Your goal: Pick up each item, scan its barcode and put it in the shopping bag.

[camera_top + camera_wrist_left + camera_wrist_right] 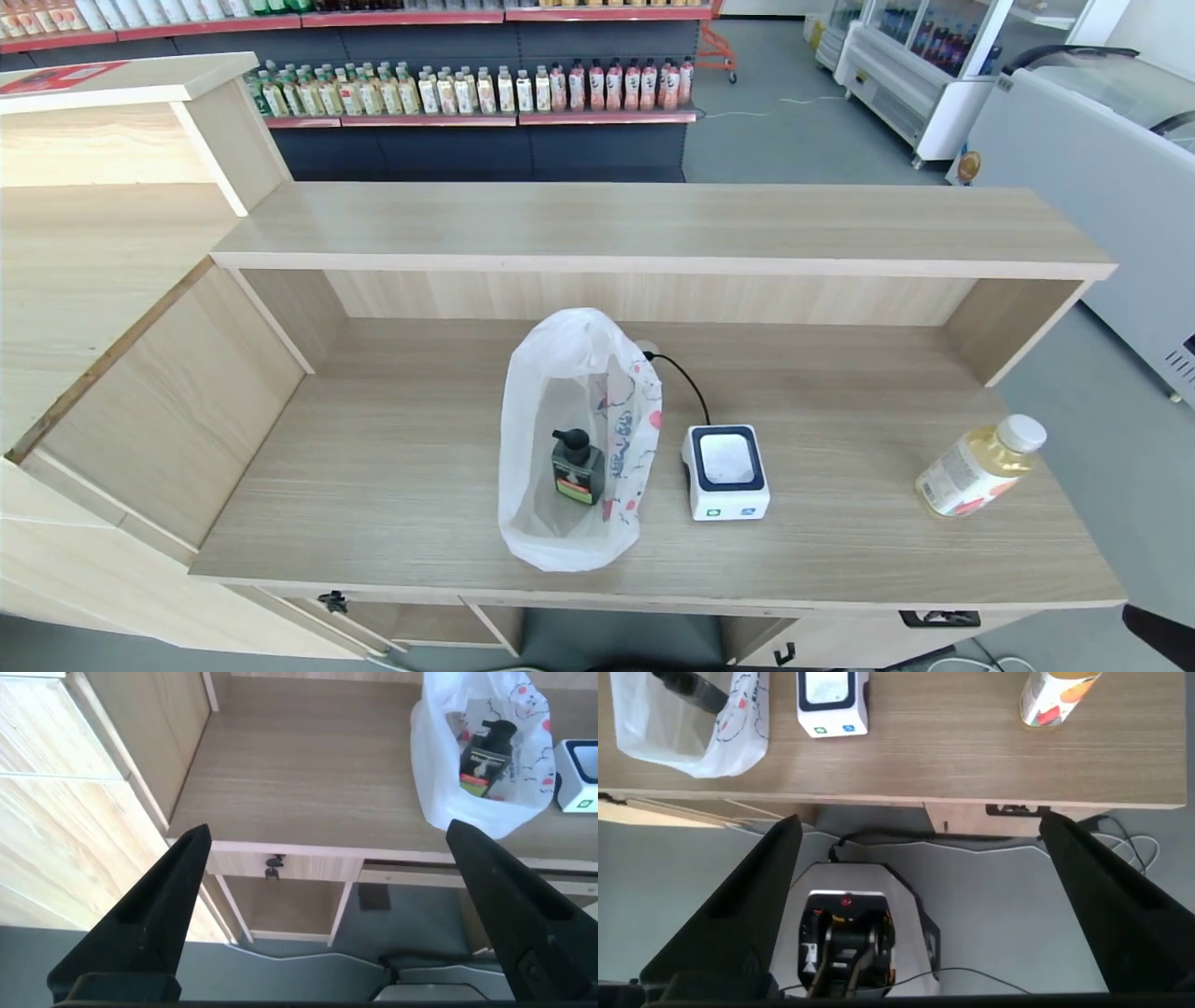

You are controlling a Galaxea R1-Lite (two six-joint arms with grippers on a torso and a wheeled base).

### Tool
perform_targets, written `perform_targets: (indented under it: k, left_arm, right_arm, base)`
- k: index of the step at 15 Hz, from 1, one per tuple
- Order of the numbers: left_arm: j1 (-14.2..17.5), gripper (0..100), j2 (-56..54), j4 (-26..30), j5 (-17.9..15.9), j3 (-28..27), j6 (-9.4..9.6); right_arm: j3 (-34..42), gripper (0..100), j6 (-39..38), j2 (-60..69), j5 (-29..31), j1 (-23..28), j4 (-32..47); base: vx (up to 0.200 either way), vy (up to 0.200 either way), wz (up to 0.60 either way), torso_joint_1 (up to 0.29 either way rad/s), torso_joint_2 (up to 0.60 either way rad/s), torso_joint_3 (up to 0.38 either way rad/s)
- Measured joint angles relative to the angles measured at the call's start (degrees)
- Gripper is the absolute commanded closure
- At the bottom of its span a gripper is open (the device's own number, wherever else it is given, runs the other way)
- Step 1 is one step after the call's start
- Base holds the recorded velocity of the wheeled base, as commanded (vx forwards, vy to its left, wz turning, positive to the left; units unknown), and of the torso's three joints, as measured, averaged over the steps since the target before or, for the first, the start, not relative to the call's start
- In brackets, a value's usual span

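Observation:
A white plastic shopping bag [574,439] stands open in the middle of the wooden counter [392,467], with a dark pump bottle [576,466] upright inside it. To its right sits the white barcode scanner [726,469] with its black cable. A yellow drink bottle [978,466] with a white cap stands upright near the counter's right end. My left gripper [327,905] hangs open below the counter's front edge, apart from the bag [486,751]. My right gripper [920,905] is open too, held low in front of the counter, with the scanner [831,702] and the yellow bottle [1053,695] beyond it.
A raised wooden shelf [653,224] runs along the counter's back, with side walls at both ends. A taller wooden unit [103,187] stands to the left. Store shelves with drinks [467,89] and freezers [1092,149] lie beyond.

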State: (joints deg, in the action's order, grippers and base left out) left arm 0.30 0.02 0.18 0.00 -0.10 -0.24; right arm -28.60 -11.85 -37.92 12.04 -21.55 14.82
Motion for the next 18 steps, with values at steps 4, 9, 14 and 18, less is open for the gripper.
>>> perform_targets:
  k: [4,9,14,18]
  left_arm:
    - [0.0,0,0.0,0.0,0.0,0.0,0.11]
    - [-0.06,0,0.0,0.02,-0.05,0.0,0.29]
    - [0.0,0,0.0,0.0,-0.1,0.0,0.29]
    - [0.0,0,0.0,-0.02,-0.07,0.0,0.13]
  right_arm:
    - [0.0,0,0.0,-0.07,-0.17,-0.02,-0.05]
    - [0.11,0,-0.02,-0.16,0.11,0.22,-0.11]
    - [-0.11,0,0.0,-2.47,-0.26,4.66,-0.6]
    - [-0.23,0,-0.24,-5.45,-0.26,5.19,-5.25]
  base:
    - [-0.05,-0.15,0.0,0.001,0.0,0.001]
    - [0.0,-0.2,0.0,0.006,0.0,-0.001]
    - [0.0,-0.2,0.0,0.005,0.0,0.0]
    - [0.0,0.0,0.0,0.0,0.0,0.0]
